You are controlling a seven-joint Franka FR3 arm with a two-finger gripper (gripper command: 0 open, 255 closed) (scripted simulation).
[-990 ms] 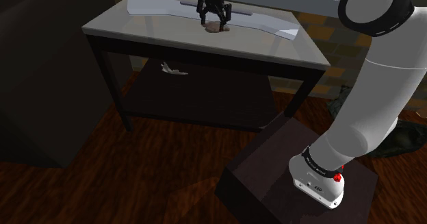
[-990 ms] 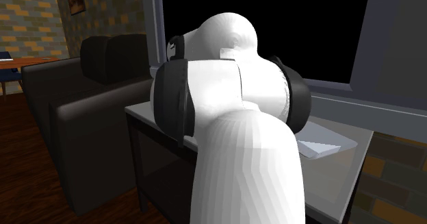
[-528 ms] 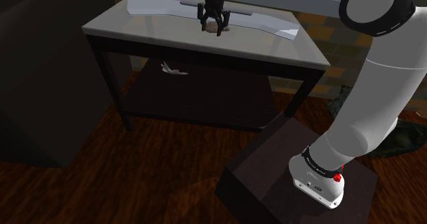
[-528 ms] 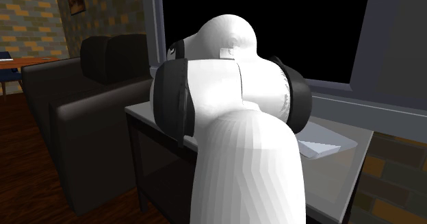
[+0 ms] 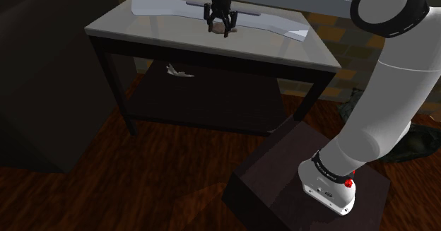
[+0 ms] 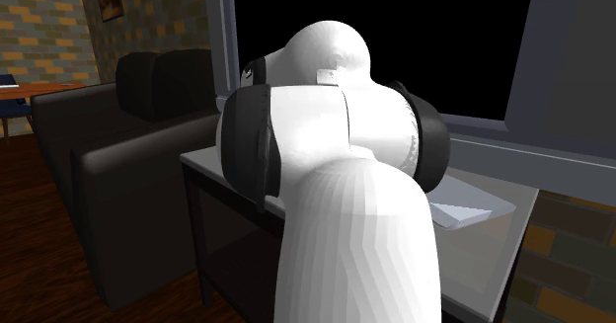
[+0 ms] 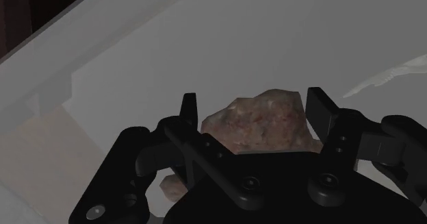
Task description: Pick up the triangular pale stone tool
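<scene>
Over the grey tabletop, the claw has the pinkish-brown stone tool between its open fingers.

The stone tool looks rough and mottled, the tabletop smooth.

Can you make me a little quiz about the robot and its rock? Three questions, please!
1. True or false: the gripper is shut on the pinkish-brown stone.
2. Pick one. The top of the table is: A) pale grey, B) bright red, C) green.
3. Fill in the gap: the floor around the table looks like dark ____ planks.

Key: 1 false; 2 A; 3 wood.
</scene>
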